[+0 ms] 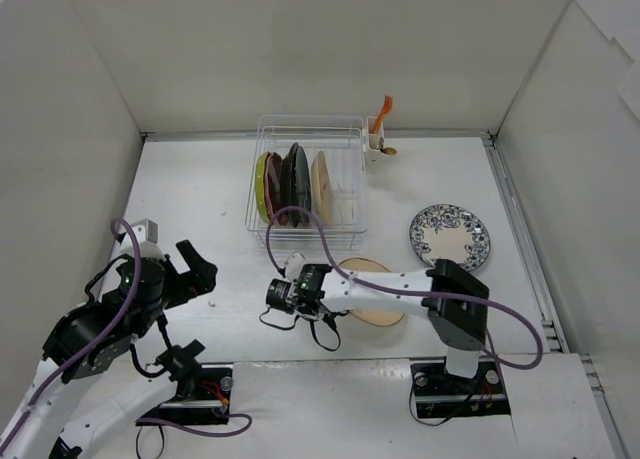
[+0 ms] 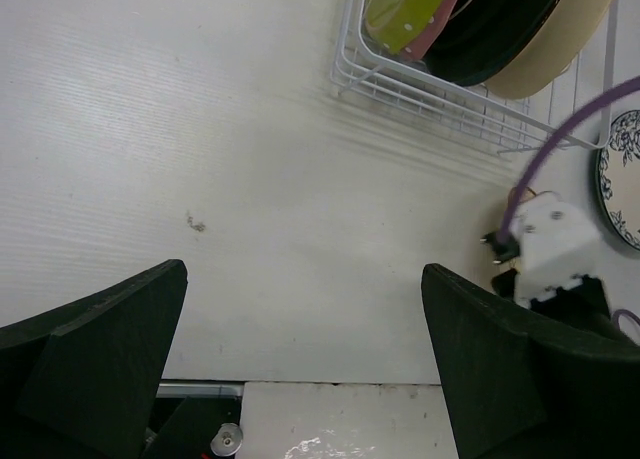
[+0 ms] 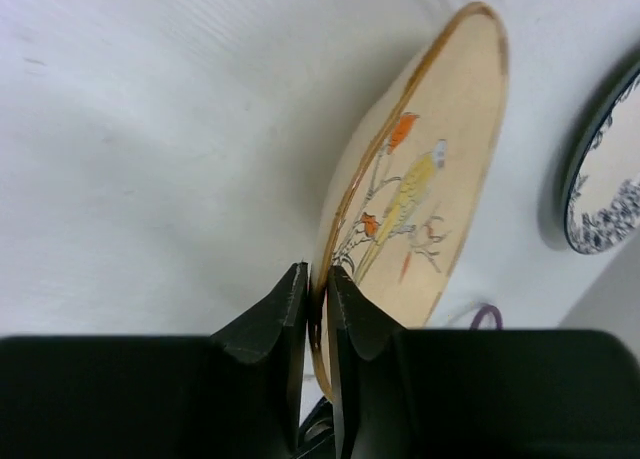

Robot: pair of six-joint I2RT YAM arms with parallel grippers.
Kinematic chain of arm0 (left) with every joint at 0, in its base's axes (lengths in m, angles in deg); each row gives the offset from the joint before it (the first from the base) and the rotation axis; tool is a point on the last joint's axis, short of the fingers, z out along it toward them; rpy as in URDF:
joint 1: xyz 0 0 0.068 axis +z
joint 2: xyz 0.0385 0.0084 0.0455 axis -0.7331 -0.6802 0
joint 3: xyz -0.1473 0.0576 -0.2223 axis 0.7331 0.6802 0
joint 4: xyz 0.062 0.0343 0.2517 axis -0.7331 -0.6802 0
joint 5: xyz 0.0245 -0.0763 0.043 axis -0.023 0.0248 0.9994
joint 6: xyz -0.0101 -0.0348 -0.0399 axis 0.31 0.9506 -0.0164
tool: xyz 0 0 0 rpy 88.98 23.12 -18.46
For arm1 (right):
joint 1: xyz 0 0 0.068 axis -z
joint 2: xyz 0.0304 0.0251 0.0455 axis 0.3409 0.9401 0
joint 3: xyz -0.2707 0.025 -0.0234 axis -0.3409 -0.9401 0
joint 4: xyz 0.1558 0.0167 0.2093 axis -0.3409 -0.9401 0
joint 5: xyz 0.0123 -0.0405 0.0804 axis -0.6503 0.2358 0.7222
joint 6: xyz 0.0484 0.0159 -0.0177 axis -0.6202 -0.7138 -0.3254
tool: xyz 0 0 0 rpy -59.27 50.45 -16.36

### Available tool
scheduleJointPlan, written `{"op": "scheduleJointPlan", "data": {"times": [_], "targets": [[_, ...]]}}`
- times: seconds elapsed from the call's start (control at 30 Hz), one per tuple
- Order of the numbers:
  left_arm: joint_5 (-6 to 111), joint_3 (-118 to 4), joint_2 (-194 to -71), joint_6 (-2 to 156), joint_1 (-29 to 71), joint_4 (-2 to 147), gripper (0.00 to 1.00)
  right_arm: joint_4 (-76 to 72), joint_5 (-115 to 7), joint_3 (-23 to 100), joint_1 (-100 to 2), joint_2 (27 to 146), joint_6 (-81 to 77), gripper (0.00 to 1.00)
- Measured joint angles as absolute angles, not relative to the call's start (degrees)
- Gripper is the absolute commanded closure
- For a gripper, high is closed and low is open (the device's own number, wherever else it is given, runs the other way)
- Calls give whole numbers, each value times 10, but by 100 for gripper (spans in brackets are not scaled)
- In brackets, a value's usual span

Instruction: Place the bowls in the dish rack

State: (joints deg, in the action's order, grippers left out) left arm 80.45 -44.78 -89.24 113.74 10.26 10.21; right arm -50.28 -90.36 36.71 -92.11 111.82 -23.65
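Currently: my right claw point(image 3: 318, 279) clamped shut on the rim of the bird bowl point(image 3: 420, 179), which sits at the bench point(image 1: 200, 199) just near of the rack point(image 1: 310, 121). My left claw point(image 2: 305, 271) is wide open and empty. Best handling, I judge: lift, tip upright, slot into the free right divider.

Lighting: bright, diffuse, from overhead; white table point(image 1: 200, 199) and walls point(image 1: 300, 49) evenly lit.
Shadows: soft and faint; right wrist view, a grey one beside the cream bowl point(image 3: 420, 179), toward 9 o'clock.
Focus: top view sharp; left wrist view, moving right arm at the right edge blurred; right wrist view soft.
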Motion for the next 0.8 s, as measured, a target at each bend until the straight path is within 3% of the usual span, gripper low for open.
{"op": "scheduleJointPlan", "data": {"times": [0.27,0.8], "targets": [[808,-448,-902,1131,103,112,1,-539,-849,496,-927,989,-239,100],[808,-433,-943,1097,103,157,1,-644,-765,705,-898,929,-199,100]]}}
